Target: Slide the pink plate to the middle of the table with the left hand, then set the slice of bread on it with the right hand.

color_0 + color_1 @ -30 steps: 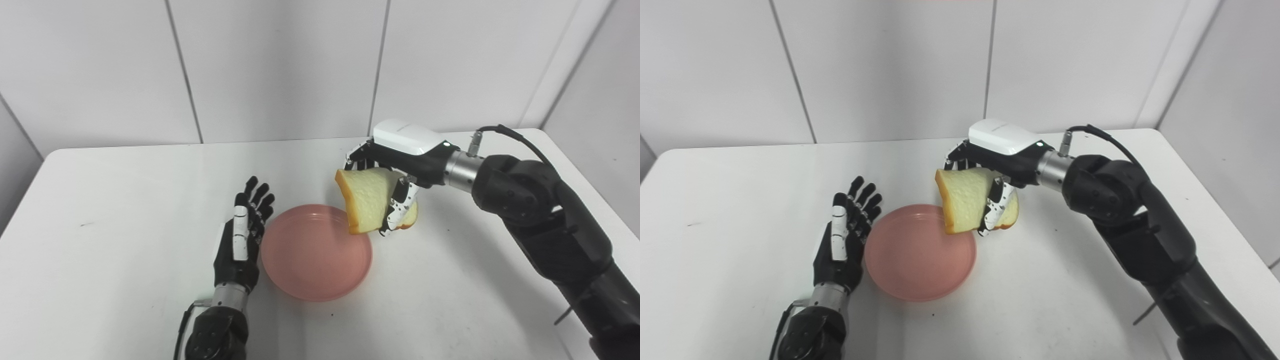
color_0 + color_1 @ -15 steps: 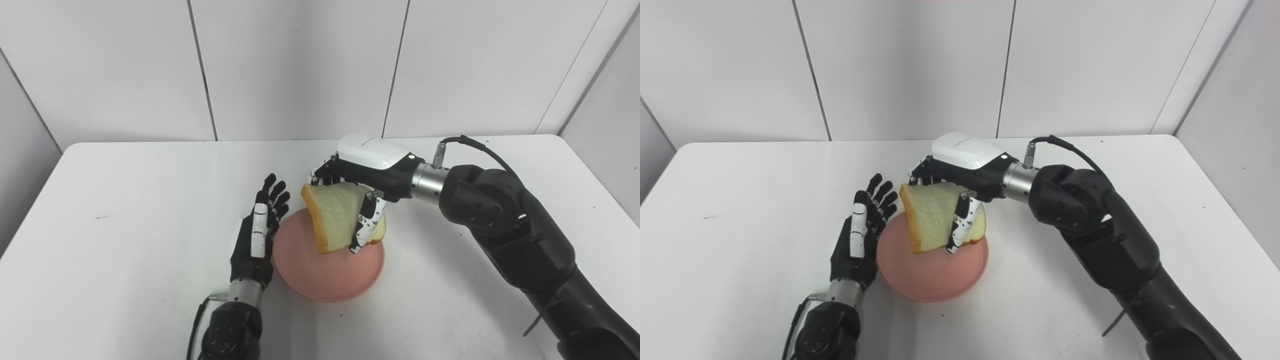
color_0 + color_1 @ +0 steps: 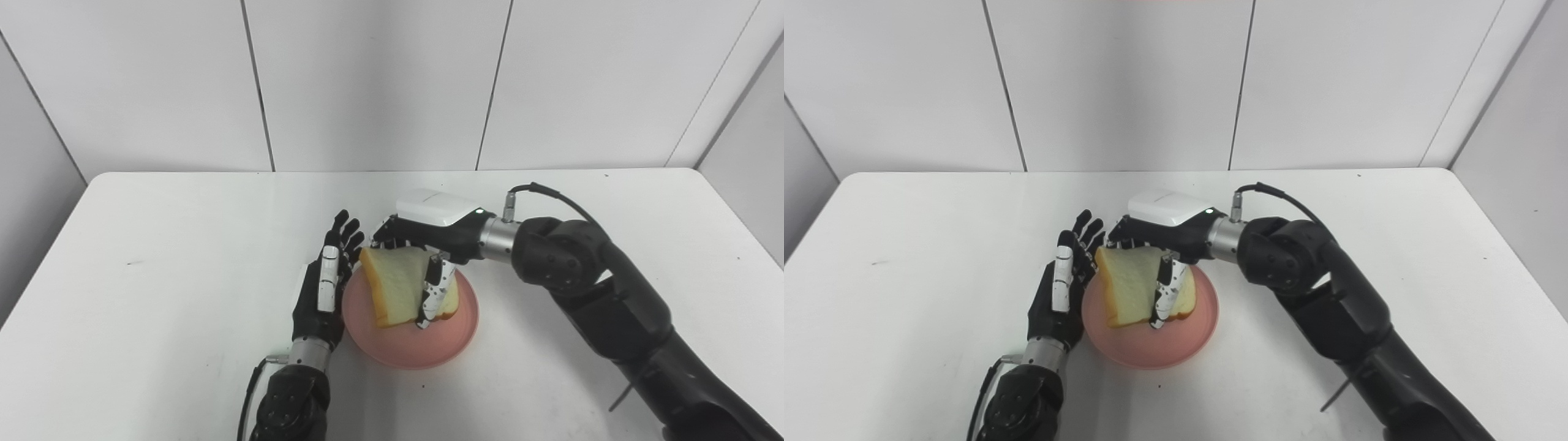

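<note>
A round, shallow pink plate point(image 3: 409, 343) sits on the white desk point(image 3: 153, 245) a little below the centre of the frame, roughly midway between the desk's left and right edges. Over it, the right robot hand point(image 3: 429, 245), black with a glossy white back shell, is clamped on a pale slice of bread with a golden-brown crust point(image 3: 397, 288). The fingers point(image 3: 392, 231) curl over the slice's upper edge while the thumb, white and black, presses against its near face. The slice stands steeply tilted, its crusted left edge facing the other hand. Its lower edge is down at the plate's surface, though whether it actually touches cannot be told. The right arm point(image 3: 588, 288), black with a silver wrist collar and a thin cable looping off it, reaches in from the lower right corner of the frame.

The left robot hand point(image 3: 321, 294) stands just beside the plate's left rim, palm turned toward the plate, its black fingers point(image 3: 346, 229) straight, slightly apart and pointing toward the top of the frame; it holds nothing. Whether it touches the rim is not clear. Its fingertips are close to the bread's crust. Behind the desk rise plain white wall panels point(image 3: 367, 79).
</note>
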### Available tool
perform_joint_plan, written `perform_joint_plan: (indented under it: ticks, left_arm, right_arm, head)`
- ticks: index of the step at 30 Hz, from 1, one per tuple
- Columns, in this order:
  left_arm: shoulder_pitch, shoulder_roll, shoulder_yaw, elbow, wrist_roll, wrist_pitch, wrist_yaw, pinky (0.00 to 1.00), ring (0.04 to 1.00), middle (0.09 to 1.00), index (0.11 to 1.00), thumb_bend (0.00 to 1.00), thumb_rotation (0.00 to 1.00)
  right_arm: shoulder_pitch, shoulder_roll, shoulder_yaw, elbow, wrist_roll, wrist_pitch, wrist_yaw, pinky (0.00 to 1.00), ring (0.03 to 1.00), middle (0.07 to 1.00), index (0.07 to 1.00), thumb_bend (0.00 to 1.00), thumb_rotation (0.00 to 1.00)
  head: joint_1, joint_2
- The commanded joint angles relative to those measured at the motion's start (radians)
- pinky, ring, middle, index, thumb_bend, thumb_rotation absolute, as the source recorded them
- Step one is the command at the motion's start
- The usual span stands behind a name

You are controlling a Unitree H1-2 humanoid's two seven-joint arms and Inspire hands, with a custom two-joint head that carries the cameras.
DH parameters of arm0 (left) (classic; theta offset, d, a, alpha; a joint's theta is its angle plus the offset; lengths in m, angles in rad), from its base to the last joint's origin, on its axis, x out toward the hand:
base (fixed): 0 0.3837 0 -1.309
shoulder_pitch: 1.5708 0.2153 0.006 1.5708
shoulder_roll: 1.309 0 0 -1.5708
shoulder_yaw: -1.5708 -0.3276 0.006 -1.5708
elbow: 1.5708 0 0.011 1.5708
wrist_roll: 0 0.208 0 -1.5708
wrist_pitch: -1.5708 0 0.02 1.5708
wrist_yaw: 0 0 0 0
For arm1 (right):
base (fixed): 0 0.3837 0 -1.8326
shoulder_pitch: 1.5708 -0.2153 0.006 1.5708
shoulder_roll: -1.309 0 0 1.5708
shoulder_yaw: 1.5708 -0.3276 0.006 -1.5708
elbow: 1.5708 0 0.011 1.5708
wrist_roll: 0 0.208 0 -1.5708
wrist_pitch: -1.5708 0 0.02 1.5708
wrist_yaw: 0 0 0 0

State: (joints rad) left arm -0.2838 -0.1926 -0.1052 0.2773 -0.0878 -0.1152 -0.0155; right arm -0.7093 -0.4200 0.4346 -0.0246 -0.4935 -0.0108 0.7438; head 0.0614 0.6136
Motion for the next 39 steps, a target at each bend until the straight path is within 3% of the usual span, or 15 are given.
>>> perform_joint_plan:
  ticks: [1, 15, 26, 27, 30, 35, 39]
  left_arm:
    - [-0.028, -0.034, 0.000, -0.019, -0.002, -0.042, 0.001, 0.94, 0.939, 0.950, 0.935, 0.72, 1.00]
    - [-0.029, -0.038, 0.002, -0.024, 0.000, -0.027, 0.013, 0.94, 0.921, 0.928, 0.917, 0.72, 1.00]
    - [-0.028, -0.040, 0.002, -0.029, -0.003, -0.024, 0.019, 0.95, 0.930, 0.929, 0.917, 0.72, 1.00]
    - [-0.029, -0.039, 0.002, -0.027, -0.002, -0.027, 0.019, 0.94, 0.926, 0.927, 0.914, 0.72, 1.00]
    - [-0.030, -0.034, 0.000, -0.023, 0.002, -0.031, 0.017, 0.95, 0.926, 0.928, 0.917, 0.72, 1.00]
    - [-0.033, -0.034, 0.007, -0.023, -0.012, -0.030, 0.011, 0.95, 0.924, 0.926, 0.914, 0.72, 0.99]
    - [-0.032, -0.031, 0.005, -0.029, -0.006, -0.027, 0.015, 0.96, 0.924, 0.920, 0.912, 0.72, 1.00]
  right_arm:
    - [-0.051, 0.000, -0.009, -0.006, -0.007, -0.016, -0.019, 0.37, 0.441, 0.488, 0.489, 0.53, 0.00]
    - [-0.051, 0.003, 0.035, 0.109, -0.080, -0.042, -0.033, 0.35, 0.425, 0.492, 0.485, 0.53, 0.00]
    - [-0.071, -0.018, 0.074, 0.103, -0.123, -0.057, -0.011, 0.42, 0.496, 0.480, 0.510, 0.53, 0.01]
    - [-0.072, -0.021, 0.077, 0.105, -0.119, -0.069, -0.010, 0.47, 0.560, 0.614, 0.645, 0.68, 0.25]
    - [-0.073, -0.029, 0.085, 0.100, -0.113, -0.095, -0.003, 0.55, 0.658, 0.712, 0.743, 0.80, 0.46]
    - [-0.068, -0.040, 0.092, 0.073, -0.116, -0.116, 0.014, 0.63, 0.755, 0.792, 0.797, 0.88, 0.56]
    - [-0.064, -0.048, 0.095, 0.051, -0.109, -0.127, 0.031, 0.72, 0.817, 0.851, 0.837, 0.90, 0.56]
  head:
    - [-0.001, 0.001]
    - [-0.005, -0.002]
    - [-0.008, -0.002]
    - [-0.009, -0.010]
    - [-0.011, -0.009]
    - [-0.014, -0.012]
    - [-0.017, -0.012]
